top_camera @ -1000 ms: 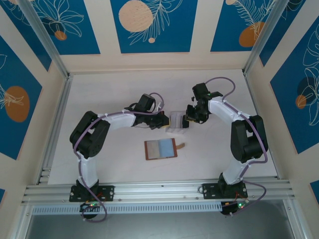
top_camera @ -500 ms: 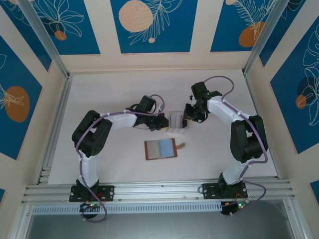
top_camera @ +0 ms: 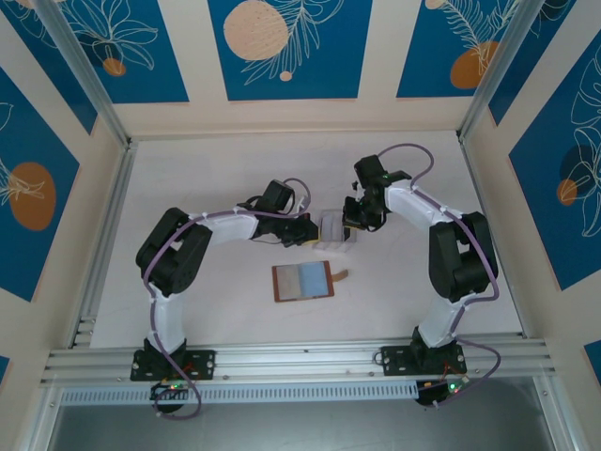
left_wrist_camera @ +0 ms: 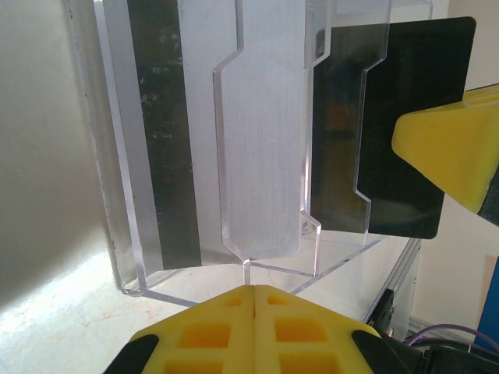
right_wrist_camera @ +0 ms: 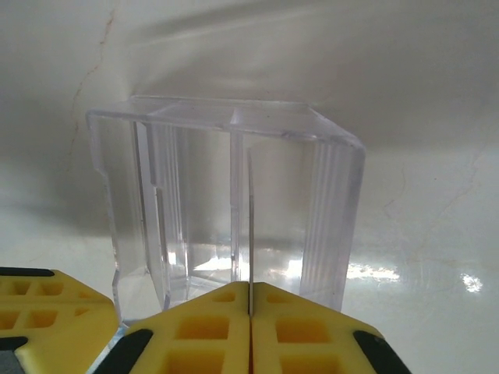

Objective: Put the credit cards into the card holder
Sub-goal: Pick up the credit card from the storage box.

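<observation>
1. Card pick-up in hand: the right gripper is closed on a thin black rectangular card. The right wrist view shows the card edge-on between the yellow fingers, standing in the end slot of a clear slotted acrylic tray
2. The left gripper is pressed shut at the tray's near side, apparently pinching a thin clear wall to steady it
3. Two more cards stand upright in the tray: a plain grey card in the middle slot, and a grey card with a dark stripe in the slot farthest from the black one
4. The small brown leather wallet lies open and flat on the white table, nearer the arm bases and apart from the tray. Whether a card already sits in it cannot be told
5. The next move likely calls for lifting the black card straight up, clear of the slot walls. It then has to be carried to the wallet and its edge lined up with a card slot, a fine fit with the wallet lying unheld
</observation>
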